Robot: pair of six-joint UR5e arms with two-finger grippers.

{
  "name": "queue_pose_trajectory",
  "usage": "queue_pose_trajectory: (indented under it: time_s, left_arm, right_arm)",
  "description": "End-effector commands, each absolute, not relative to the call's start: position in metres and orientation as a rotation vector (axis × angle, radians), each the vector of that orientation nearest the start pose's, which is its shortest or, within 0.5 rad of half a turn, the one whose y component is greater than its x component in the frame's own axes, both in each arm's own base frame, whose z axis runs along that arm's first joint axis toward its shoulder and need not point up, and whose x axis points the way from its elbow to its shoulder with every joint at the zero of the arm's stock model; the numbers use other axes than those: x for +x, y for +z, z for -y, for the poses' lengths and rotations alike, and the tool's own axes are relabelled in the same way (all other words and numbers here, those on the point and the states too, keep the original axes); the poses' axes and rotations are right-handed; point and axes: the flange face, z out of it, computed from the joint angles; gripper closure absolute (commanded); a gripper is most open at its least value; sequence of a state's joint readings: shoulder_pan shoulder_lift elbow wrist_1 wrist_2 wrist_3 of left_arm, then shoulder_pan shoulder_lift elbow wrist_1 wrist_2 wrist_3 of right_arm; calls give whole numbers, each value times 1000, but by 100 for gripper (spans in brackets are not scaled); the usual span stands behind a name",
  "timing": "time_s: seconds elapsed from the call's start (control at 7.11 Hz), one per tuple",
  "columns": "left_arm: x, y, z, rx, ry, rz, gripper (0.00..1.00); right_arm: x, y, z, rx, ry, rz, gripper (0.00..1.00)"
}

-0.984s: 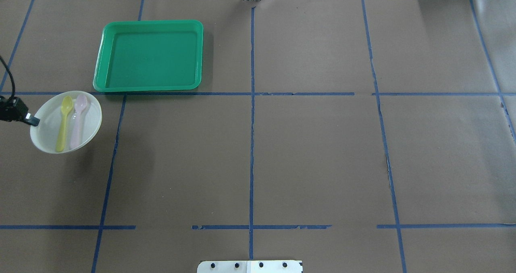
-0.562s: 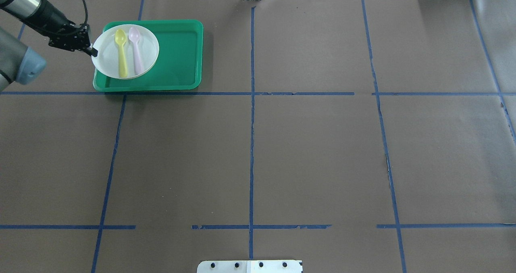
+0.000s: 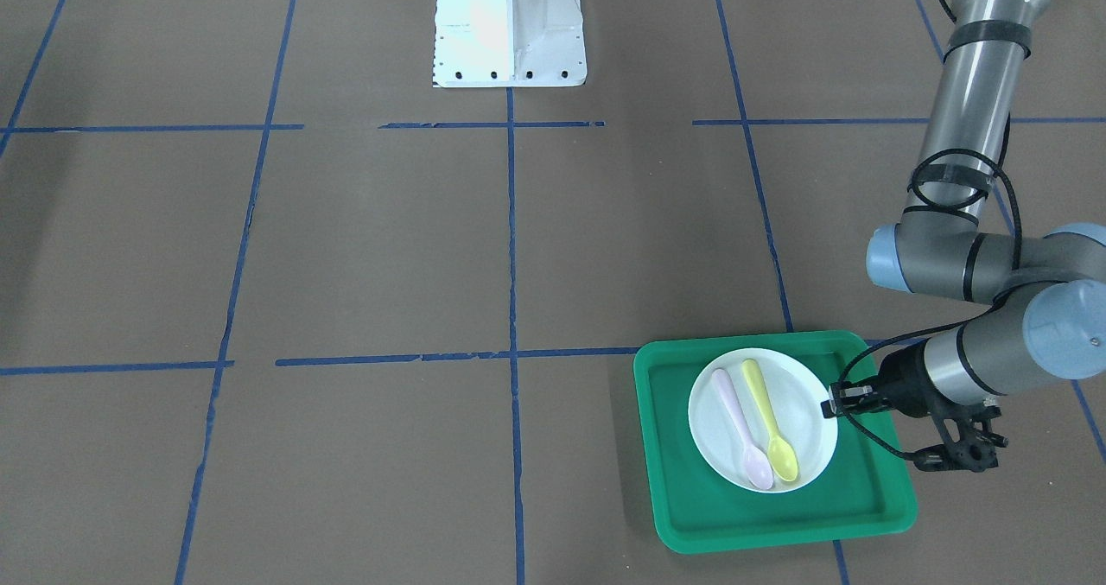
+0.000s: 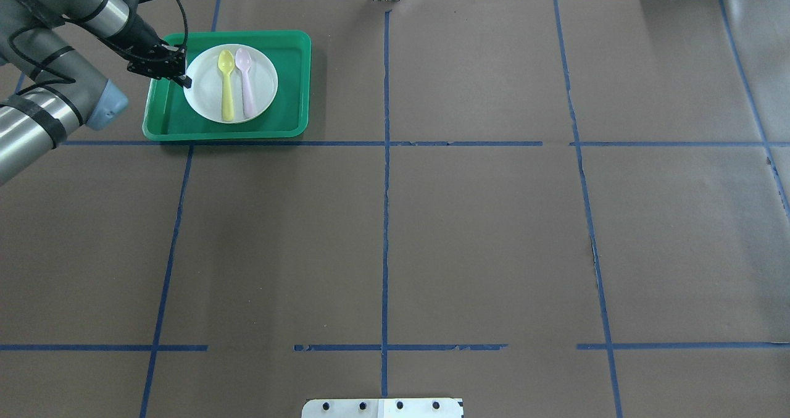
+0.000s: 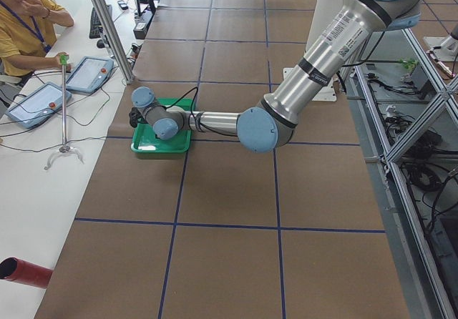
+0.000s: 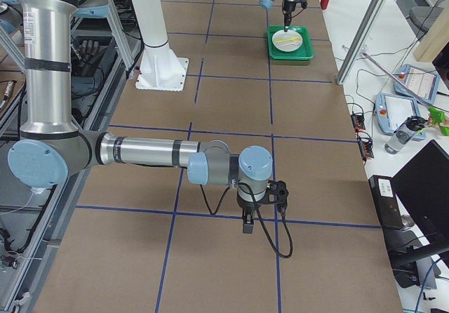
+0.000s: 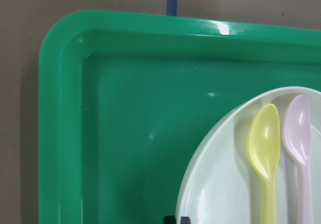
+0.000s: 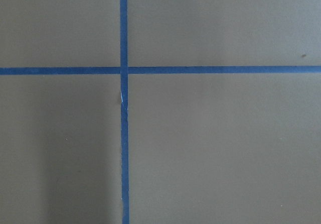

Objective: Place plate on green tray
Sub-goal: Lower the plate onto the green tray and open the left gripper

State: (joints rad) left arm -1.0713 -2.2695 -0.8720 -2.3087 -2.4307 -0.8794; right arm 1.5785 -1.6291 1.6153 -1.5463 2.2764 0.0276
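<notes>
Overhead view, table read as a clock face:

- You have the large rectangular bright green plastic tray (image 4: 287, 84) out at about 11 o'clock on the brown paper-covered table (image 4: 481, 233), with its near rim along a blue tape line (image 4: 345, 143).
- The small round white plastic plate (image 4: 203, 91) lies within the tray's rim, near the tray's middle. You cannot tell whether it rests on the tray floor or hangs just above it.
- On the plate, a yellow plastic spoon (image 4: 227, 91) and a pink plastic spoon (image 4: 249, 91) lie side by side, with their bowls toward 12 o'clock.
- The left gripper (image 4: 186, 83) is at the plate's 9 o'clock edge, its fingers clenched on the rim. In the wrist view the fingertips (image 7: 171, 219) sit right at the rim.
- The right gripper (image 6: 247, 223) hangs well above bare table, well apart from the tray. You cannot tell its finger state.
</notes>
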Motion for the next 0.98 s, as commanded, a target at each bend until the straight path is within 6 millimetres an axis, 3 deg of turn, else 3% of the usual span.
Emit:
queue_pose_trajectory:
  time_s: [0.0, 0.14, 0.28, 0.56, 0.7, 0.84]
  left_arm:
    - [327, 466, 715, 9, -35, -1069, 11]
    - [319, 452, 717, 28, -48, -1077, 0]
    - [296, 435, 712, -5, -181, -1104, 0]
    - [224, 454, 646, 22, -202, -1144, 0]
    - [183, 450, 636, 62, -112, -1155, 0]
    - [135, 469, 618, 86, -81, -1106, 0]
  right_arm:
    - [72, 667, 467, 3, 30, 704, 0]
    - [72, 667, 467, 3, 30, 704, 0]
    - [72, 667, 467, 3, 30, 706, 0]
    - [72, 667, 467, 3, 30, 704, 0]
    - [72, 667, 467, 3, 30, 704, 0]
    - [72, 667, 467, 3, 30, 704, 0]
